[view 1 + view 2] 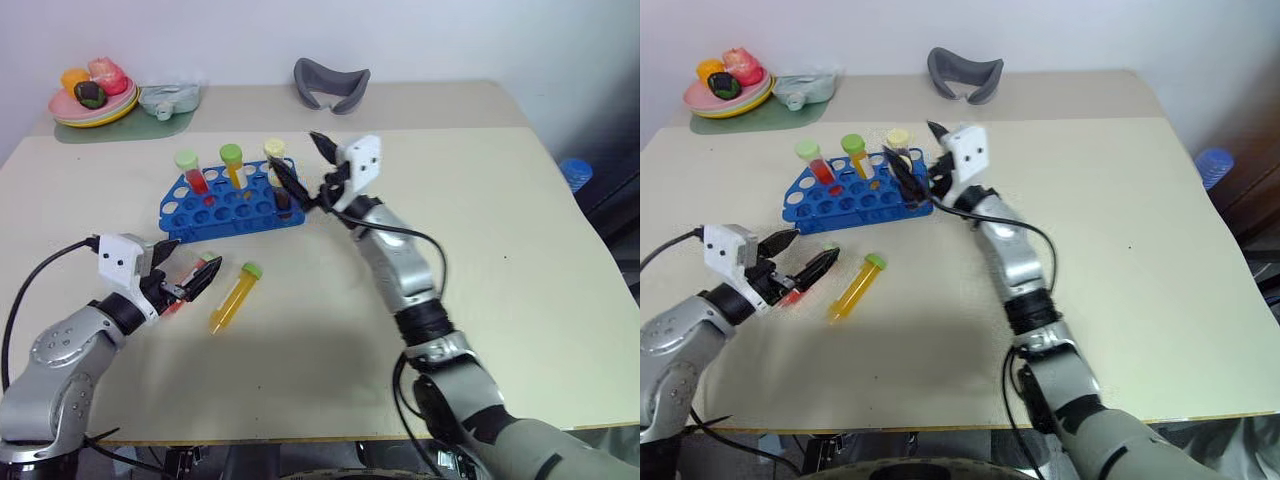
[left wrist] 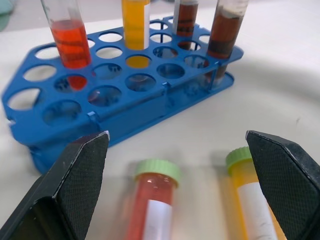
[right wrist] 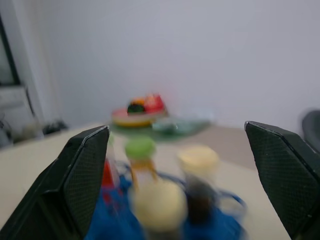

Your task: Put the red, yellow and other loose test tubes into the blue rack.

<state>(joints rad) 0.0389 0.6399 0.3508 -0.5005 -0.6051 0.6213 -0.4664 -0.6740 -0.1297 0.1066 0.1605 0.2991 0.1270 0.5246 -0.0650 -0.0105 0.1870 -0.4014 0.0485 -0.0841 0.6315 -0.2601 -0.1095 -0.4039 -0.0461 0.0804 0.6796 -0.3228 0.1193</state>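
Note:
The blue rack (image 1: pixel 232 203) stands at the middle left of the table and holds several upright tubes: one red (image 1: pixel 190 170), one yellow (image 1: pixel 233 165) and two dark ones. My right gripper (image 1: pixel 305 162) hovers open just over the rack's right end, above the cream-capped dark tubes (image 3: pixel 155 200), with nothing between its fingers. In front of the rack a yellow tube (image 1: pixel 234 297) with a green cap lies loose on the table. A red tube (image 2: pixel 152 205) with a green cap lies beside it. My left gripper (image 1: pixel 185 266) is open, low over the red tube and straddling it without touching.
At the back left are a plate of toy fruit (image 1: pixel 92 100) and a pale green dish (image 1: pixel 165 100) on a mat. A grey curved object (image 1: pixel 330 85) lies at the back centre. The table's right half is bare tabletop (image 1: pixel 500 230).

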